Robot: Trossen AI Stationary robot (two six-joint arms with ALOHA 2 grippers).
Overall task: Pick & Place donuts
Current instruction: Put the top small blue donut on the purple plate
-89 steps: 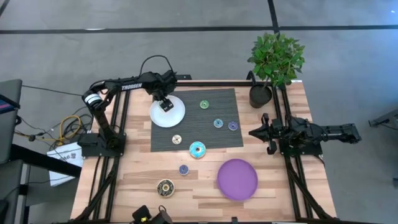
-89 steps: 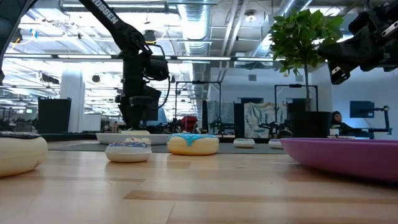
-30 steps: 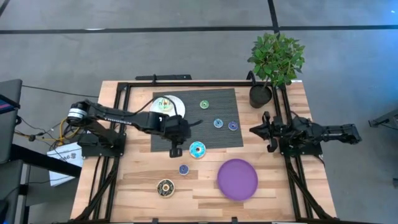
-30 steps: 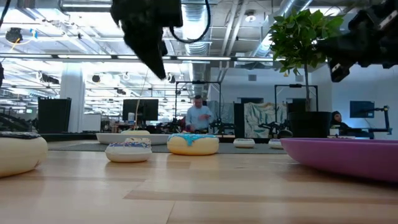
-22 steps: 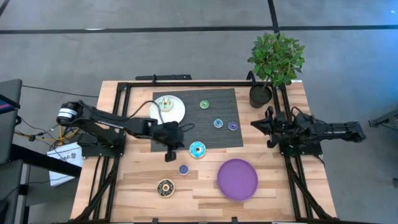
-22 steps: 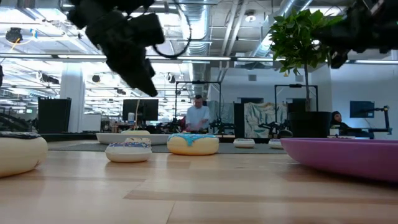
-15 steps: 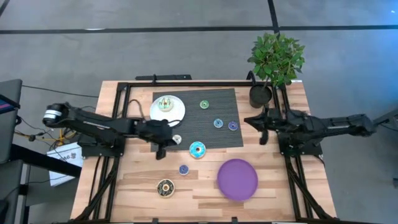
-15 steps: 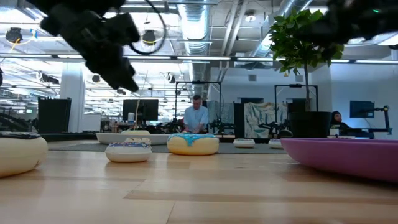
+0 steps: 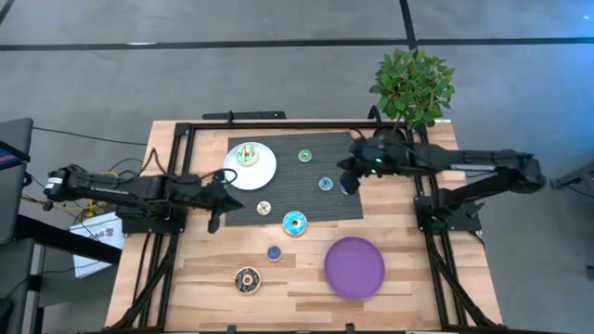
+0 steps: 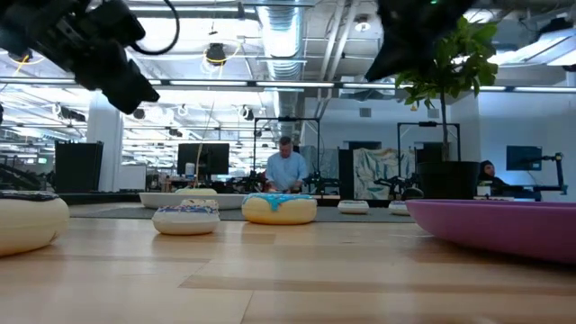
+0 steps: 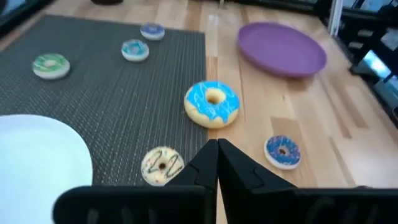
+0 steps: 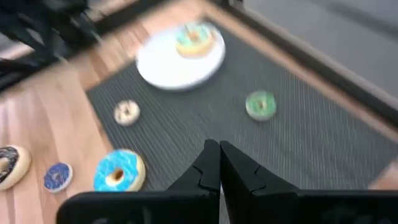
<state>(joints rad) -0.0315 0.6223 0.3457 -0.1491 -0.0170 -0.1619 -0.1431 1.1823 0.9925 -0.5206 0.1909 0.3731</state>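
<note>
One teal-iced donut (image 9: 247,155) lies on the white plate (image 9: 261,173); the left pincer (image 9: 214,223) and the right pincer (image 9: 346,186) are both pressed together, holding nothing.

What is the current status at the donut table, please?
Left gripper shut, empty, table's left edge. Right gripper shut, empty, above the mat. One donut on white plate; purple plate bare. Nothing blocking.

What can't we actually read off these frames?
- Purple donut, high view: partly under the right pincer.
- Plated donut, right wrist view: blurred; its icing pattern is unreadable.
- White plate, left wrist view: cut off by the edge.
- Brown donut, low view: cut off by the edge.
</note>
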